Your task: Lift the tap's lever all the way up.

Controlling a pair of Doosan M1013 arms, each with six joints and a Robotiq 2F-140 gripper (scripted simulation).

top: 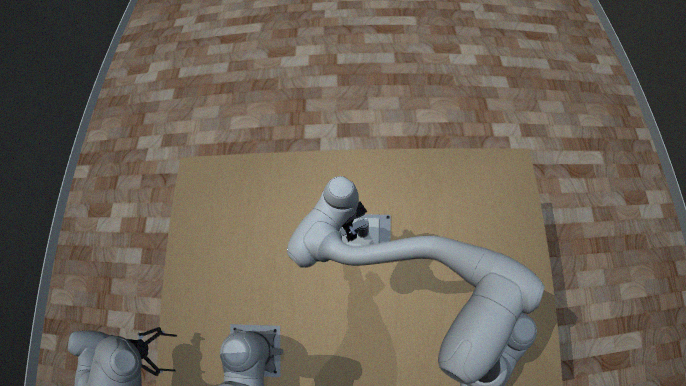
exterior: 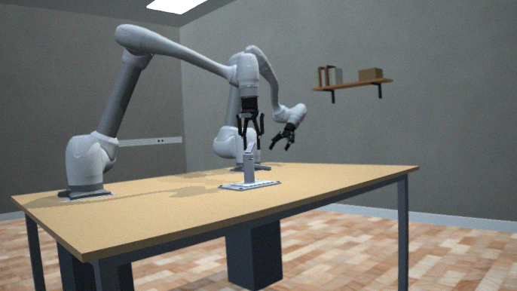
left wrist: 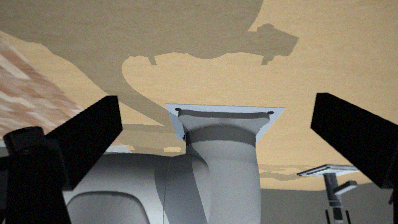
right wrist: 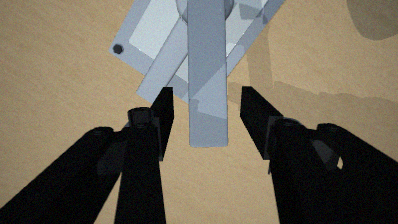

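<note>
The grey tap [exterior: 249, 170] [left wrist: 332, 186] stands upright on its base plate [top: 385, 226] [exterior: 270, 183]. Its lever [exterior: 250, 148] [right wrist: 207, 75] is a flat bar that slants up from the top of the column. The spout [right wrist: 165, 70] lies lower, to the lever's left in the right wrist view. My right gripper [exterior: 252, 148] [right wrist: 207, 102] points down, partly open, with the lever between its fingers. A gap shows on each side of the lever, and its free end reaches past the fingertips. My left gripper [top: 174, 352] [exterior: 279, 148] [left wrist: 216, 112] is wide open and empty, far from the tap.
The right arm [top: 415, 250] [exterior: 188, 54] reaches over the table [top: 225, 200] [exterior: 132, 226] and hides part of the tap in the top view. The left arm's base [top: 245, 350] stands at that table's near edge. A wall shelf [exterior: 352, 84] is in the background.
</note>
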